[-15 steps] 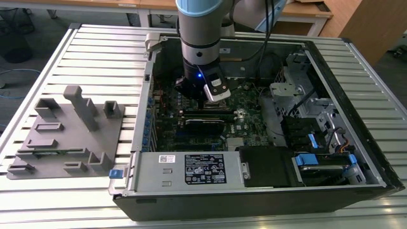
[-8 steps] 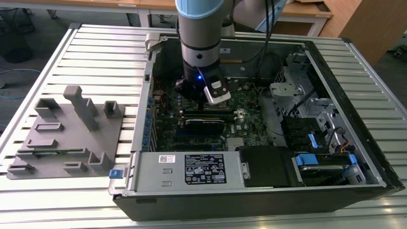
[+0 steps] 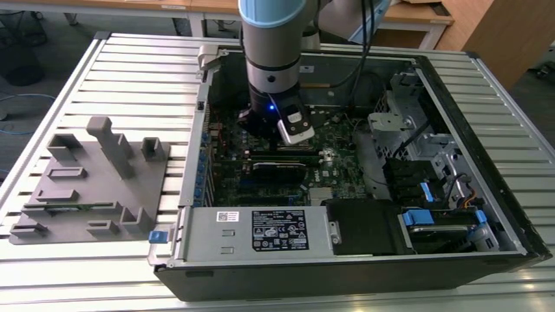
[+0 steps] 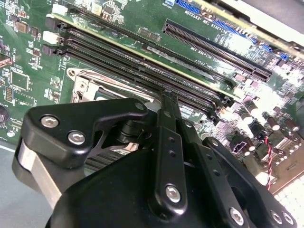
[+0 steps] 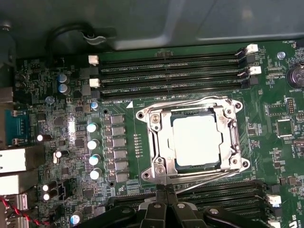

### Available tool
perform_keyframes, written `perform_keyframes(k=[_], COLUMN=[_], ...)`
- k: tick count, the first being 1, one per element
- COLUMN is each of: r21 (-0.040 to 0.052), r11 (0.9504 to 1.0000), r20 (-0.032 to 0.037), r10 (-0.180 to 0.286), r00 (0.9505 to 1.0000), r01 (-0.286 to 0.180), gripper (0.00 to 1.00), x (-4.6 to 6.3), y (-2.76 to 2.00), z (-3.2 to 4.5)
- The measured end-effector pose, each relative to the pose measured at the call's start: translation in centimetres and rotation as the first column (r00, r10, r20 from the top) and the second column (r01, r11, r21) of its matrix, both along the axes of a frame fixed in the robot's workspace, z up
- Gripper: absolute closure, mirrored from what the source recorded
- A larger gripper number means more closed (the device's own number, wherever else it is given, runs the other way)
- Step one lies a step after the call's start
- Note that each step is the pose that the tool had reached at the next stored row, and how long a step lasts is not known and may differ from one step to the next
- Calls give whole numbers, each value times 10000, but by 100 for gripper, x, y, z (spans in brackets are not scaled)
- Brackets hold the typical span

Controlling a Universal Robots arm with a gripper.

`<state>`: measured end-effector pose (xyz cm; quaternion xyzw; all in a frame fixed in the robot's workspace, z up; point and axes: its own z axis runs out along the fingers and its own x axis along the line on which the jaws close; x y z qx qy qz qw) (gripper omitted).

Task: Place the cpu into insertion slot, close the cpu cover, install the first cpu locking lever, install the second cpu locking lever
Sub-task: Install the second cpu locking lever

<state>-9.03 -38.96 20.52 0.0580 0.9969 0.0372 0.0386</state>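
In the first wrist view the cpu (image 5: pixel 197 140), a flat silver-grey square, lies in the insertion slot (image 5: pixel 151 115) on the green board. The cpu cover (image 5: pixel 158 142), a silvery frame, is folded flat over it. A thin wire locking lever (image 5: pixel 213 178) runs along the socket edge nearest my gripper (image 5: pixel 164 189). The fingers are shut to a narrow tip right at that edge, with nothing visible between them. In the second wrist view the gripper (image 4: pixel 166 97) points at the socket's corner (image 4: pixel 88 83), beside the memory slots. My arm (image 3: pixel 273 78) reaches down into the open computer case.
Long black memory slots (image 5: pixel 171 71) flank the socket on two sides. A row of capacitors (image 5: pixel 94 142) stands beside it. The labelled power-supply box (image 3: pixel 256 231), a metal drive cage (image 3: pixel 416 136) and the case walls enclose the board. A grey fixture tray (image 3: pixel 87 188) lies outside.
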Motion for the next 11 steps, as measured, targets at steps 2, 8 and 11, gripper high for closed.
perform_keyframes(k=[2,8,11], r21=[3,112,205], r11=[10000,9999,9998], r20=[-1,-2,-1], r10=[6,38,50], r00=[10000,10000,10000], r01=[-6,-38,-50], gripper=[89,89,89], x=[-9,-30,-30], y=[-1,-1,-1], z=[-5,-21,-25])
